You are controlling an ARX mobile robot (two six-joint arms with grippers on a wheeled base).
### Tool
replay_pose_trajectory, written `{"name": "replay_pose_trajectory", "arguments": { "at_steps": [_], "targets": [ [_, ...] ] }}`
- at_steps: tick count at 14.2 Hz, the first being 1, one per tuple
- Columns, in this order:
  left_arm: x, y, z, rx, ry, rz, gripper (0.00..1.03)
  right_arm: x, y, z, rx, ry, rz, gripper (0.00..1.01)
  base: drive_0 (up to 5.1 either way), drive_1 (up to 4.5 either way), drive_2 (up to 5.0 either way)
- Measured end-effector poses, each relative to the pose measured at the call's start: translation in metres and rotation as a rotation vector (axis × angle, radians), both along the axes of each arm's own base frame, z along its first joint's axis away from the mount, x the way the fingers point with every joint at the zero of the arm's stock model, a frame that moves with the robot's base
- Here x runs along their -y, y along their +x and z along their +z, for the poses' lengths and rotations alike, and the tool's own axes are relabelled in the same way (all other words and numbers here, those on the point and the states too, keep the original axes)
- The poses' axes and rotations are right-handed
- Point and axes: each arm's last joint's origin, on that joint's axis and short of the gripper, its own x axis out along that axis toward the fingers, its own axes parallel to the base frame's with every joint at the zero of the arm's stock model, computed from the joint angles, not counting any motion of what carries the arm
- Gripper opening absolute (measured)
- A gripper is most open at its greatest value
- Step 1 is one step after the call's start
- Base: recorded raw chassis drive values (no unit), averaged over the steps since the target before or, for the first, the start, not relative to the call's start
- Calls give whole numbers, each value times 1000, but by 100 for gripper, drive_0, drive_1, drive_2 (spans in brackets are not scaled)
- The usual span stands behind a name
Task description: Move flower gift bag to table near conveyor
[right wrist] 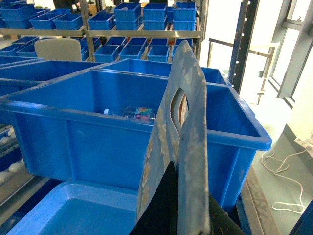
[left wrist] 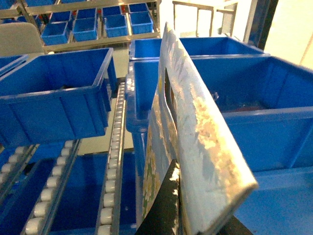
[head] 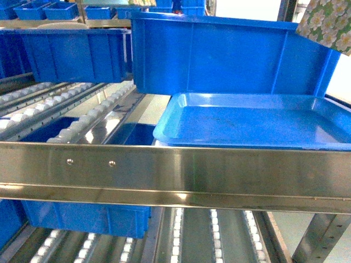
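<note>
Each pincer grips its own flower gift bag (right wrist: pixel 188 142): the right pincer (right wrist: pixel 182 215) is clamped on its bag's lower edge in the right wrist view, and the left pincer (left wrist: pixel 182 210) pinches the other the same way in the left wrist view. Held upright in the air, the right bag hangs above a shallow blue tray (head: pixel 252 123) and in front of a deep blue bin (right wrist: pixel 98 132), its printed corner showing at the head view's upper right. Below runs the conveyor (head: pixel 164 175), steel rail and white rollers.

We see shelves (right wrist: pixel 137 33) with blue bins (right wrist: pixel 128 10) behind — bright windows (right wrist: pixel 298 19) and a pale floor (right wrist: pixel 279 181) at right.
</note>
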Motion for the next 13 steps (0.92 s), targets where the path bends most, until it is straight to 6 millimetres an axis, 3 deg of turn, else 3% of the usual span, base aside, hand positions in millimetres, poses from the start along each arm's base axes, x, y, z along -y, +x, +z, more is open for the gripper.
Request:
{"name": "replay_pose_trajectory", "arguments": {
  "at_steps": [2, 6, 9, 11, 13],
  "targets": [
    [4, -20, 15, -8, -57, -23, 2, 0, 0, 0, 0, 0, 0, 2, 0, 0, 0],
    [1, -50, 23, -49, -108, -19, 2, 0, 0, 0, 0, 0, 0, 2, 0, 0, 0],
    [0, -66, 16, -105, -139, -28, 2, 0, 0, 0, 0, 0, 1, 2, 0, 0, 0],
    [2, -68, 3, -143, -136, -28, 2, 0, 0, 0, 0, 0, 0, 2, 0, 0, 0],
    [0, -68, 4, -93, -145, -21, 2, 0, 0, 0, 0, 0, 0, 2, 0, 0, 0]
  ]
}}
